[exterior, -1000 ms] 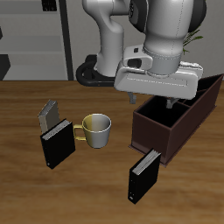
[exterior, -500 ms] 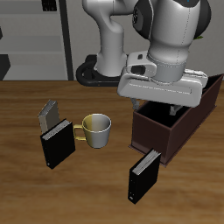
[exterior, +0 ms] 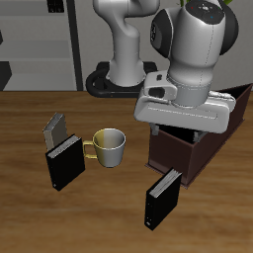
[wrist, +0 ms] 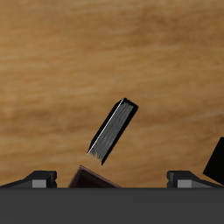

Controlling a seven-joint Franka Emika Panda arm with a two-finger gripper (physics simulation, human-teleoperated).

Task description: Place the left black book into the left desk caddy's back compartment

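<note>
Tool state cannot be told; left black book (wrist: 114, 131) stands upright on bare wood just beside left desk caddy (exterior: 183, 156).

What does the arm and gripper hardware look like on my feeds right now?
The Franka arm has glossy white rounded shells with dark grey bands at the joints. Its hand is a wide, flat white-grey block. Small markings show on the wrist joint. In the wrist view, the gripper appears as a dark grey bar with two grey finger mounts.

Soft, even light falls from above on the brown wood-grain worktop (exterior: 30, 138), and shadows under things are faint. Both renders are low-resolution and slightly blurry, without glare.
</note>
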